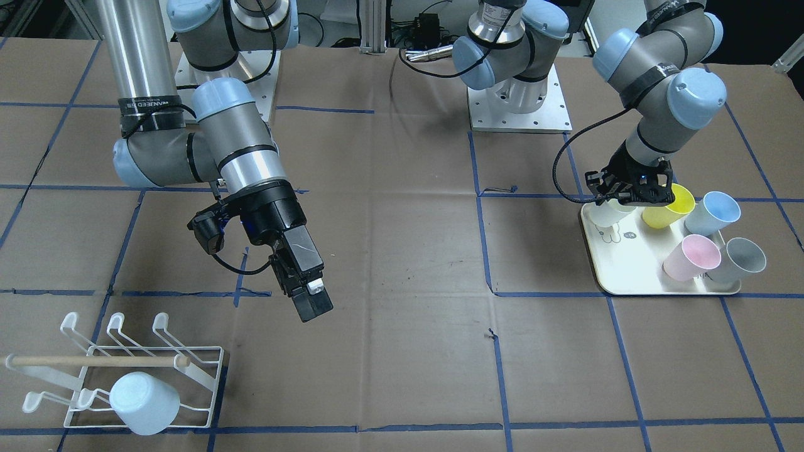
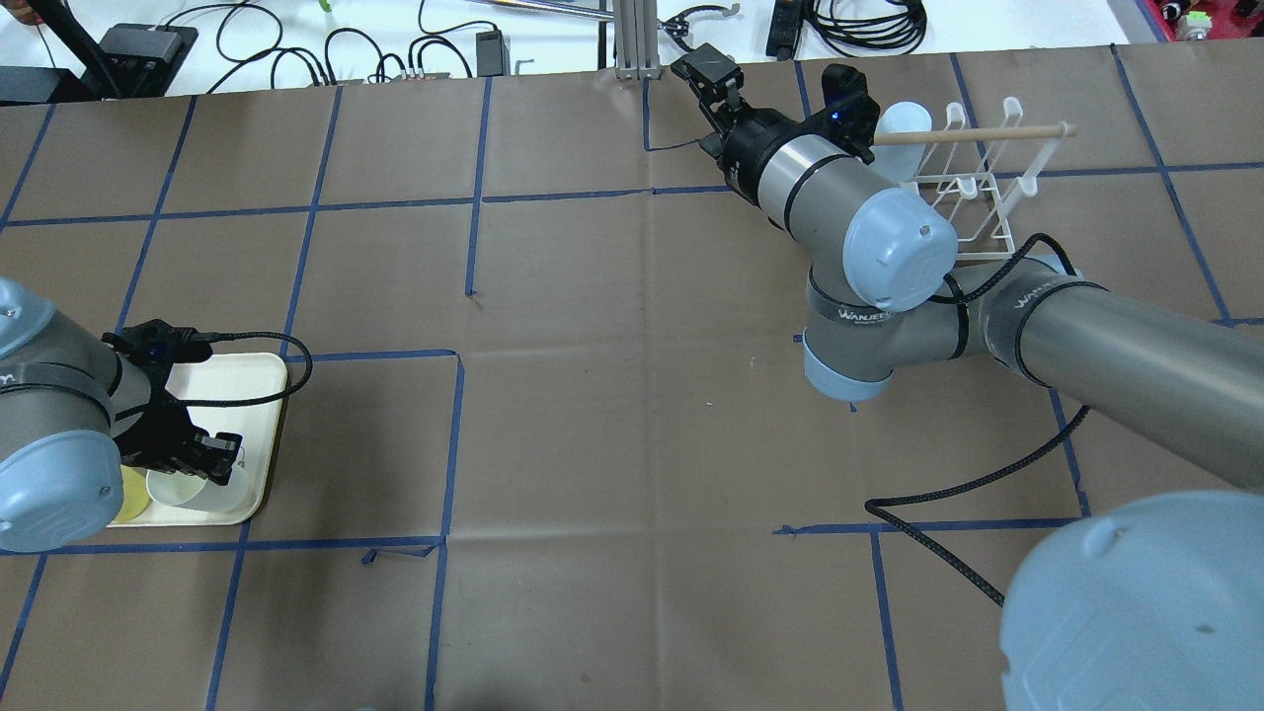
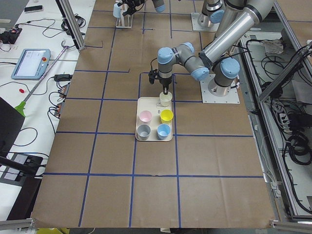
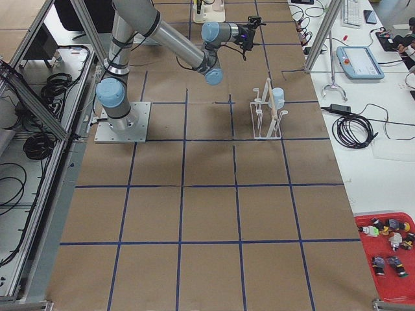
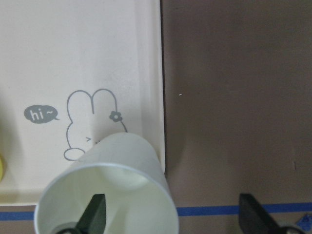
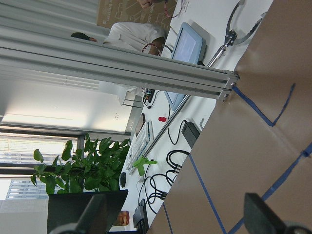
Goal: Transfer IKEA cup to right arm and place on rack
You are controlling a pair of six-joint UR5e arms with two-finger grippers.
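Left gripper [image 5: 174,214] hung straight down over the tray [image 5: 73,48] with its jaws closed; one of its fingers [image 5: 96,214] reached inside the white cup [image 5: 112,195], while the other stood just outside the cup's wall. That cup stood upright, mouth up, at the tray's corner nearest the robot and the table's middle; it sat just beside the tray's rim and partly covered a bunny drawing [image 5: 92,112] with a small "hi~" bubble; it was not yet lifted or passed over. Four more cups stood on the same tray: a yellow cup [image 1: 669,207] just beside the white one, a blue cup [image 1: 713,213] next to the yellow, and a pink cup [image 1: 691,257] and a grey cup [image 1: 744,260] in the row farther from the robot. Right gripper [image 1: 312,298] hovered above the table on the other side, tilted down and outward; its jaws were spread and held nothing; it was well apart from the tray and apart from the rack [image 1: 195,371]. The rack sat near the table's edge away from the robot, on its right side, with a wooden rod [image 1: 94,361] across it; a pale blue cup [image 1: 146,402] rested mouth down and tilted on one of its slanted prongs. Blue tape lines [image 1: 482,220] marked the brown table into squares.
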